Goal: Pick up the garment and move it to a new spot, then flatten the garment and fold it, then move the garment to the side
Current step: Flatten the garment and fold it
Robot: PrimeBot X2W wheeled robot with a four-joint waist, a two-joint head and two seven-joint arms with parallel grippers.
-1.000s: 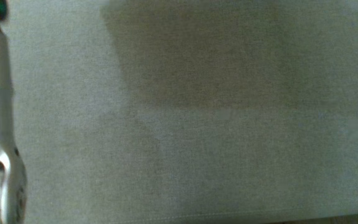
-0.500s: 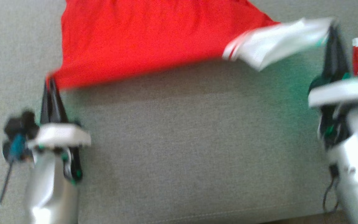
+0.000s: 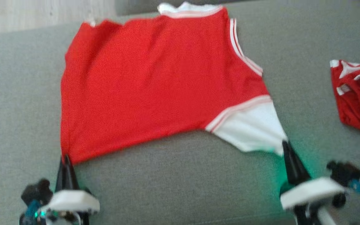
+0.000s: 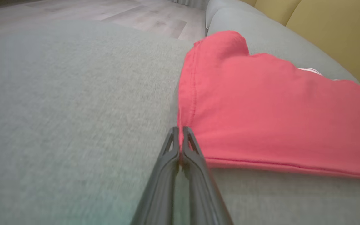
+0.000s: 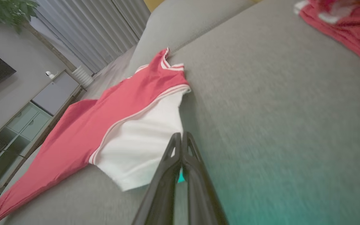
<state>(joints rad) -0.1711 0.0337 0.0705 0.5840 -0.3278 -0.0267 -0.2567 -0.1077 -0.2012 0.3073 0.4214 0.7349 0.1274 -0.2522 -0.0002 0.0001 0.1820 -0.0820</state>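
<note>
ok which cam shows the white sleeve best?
Right wrist view: the white sleeve lies close and whole, with the right gripper shut on its edge. Head view has the sleeve smaller and softer. Left wrist view faces the red hem corner of the shirt.

L gripper (image 3: 65,157) sits low at 7 o'clock in head view. Fingers point to 12, jaws shut tight, nipping the garment (image 3: 142,78) corner. L wrist (image 3: 73,201), white, is just behind at frame btm. R gripper (image 3: 284,145) is at 5 o'clock, fingers leaning to 11, jaws shut on garment's white sleeve edge. R wrist (image 3: 311,190) is tilted. Arms wide apart, approx level. In wrist views each dark finger pair is pressed together to the tips.
</note>
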